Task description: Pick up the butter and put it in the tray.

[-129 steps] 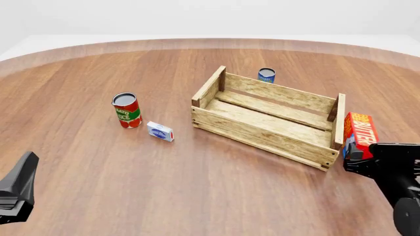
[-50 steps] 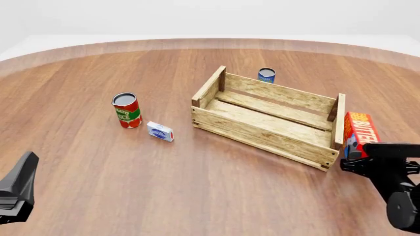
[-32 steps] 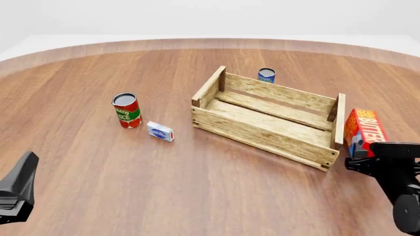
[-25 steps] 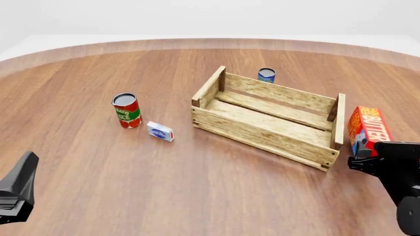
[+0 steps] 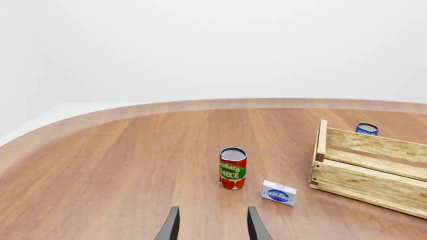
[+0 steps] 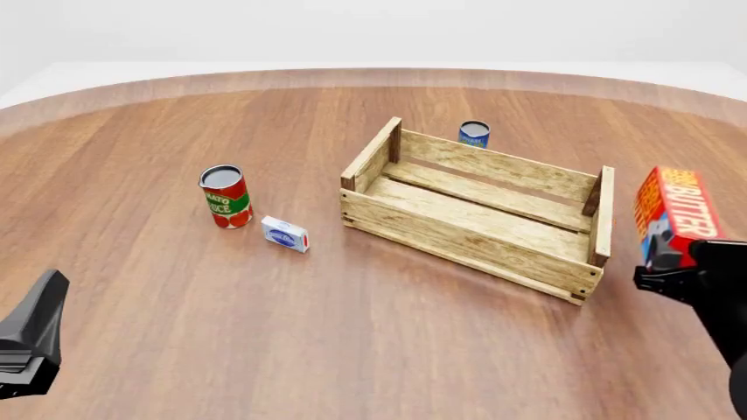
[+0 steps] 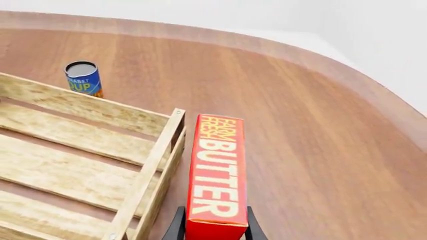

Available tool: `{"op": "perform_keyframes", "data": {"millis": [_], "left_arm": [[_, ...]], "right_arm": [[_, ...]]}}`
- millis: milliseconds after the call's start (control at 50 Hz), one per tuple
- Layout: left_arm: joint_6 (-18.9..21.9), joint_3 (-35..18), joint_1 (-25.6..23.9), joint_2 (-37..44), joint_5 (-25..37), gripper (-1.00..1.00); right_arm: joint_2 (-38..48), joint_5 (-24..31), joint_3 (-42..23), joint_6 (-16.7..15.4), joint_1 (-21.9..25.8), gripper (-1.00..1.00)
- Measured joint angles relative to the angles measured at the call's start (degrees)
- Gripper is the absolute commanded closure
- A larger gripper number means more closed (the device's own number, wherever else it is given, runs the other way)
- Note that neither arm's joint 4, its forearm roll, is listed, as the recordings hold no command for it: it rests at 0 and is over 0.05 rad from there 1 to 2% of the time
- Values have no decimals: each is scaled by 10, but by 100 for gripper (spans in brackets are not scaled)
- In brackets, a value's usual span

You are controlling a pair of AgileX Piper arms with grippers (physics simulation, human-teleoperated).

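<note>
front view — my right gripper point(image 6: 677, 267) clamps the butter point(image 6: 669, 214), lifted clear at 3 o'clock of the tray point(image 6: 467, 249). i'd carry it toward 9 o'clock, above the end wall, before lowering. left gripper point(image 5: 212, 227) idles, jaws apart.

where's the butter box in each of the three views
Front view: the butter is at the right edge, gripped by the right gripper, beside the tray's right end.
Right wrist view: the butter is at bottom centre, between the jaws, alongside the tray's end wall.
Left wrist view: not in it.
Shared landmark: the tray.
</note>
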Motion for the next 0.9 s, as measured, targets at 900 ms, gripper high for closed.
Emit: {"op": "perform_keyframes", "data": {"millis": [900], "left_arm": [[0, 0, 0, 0, 0, -100]], "right_arm": [[-263, 245, -24, 5, 16, 100]]}}
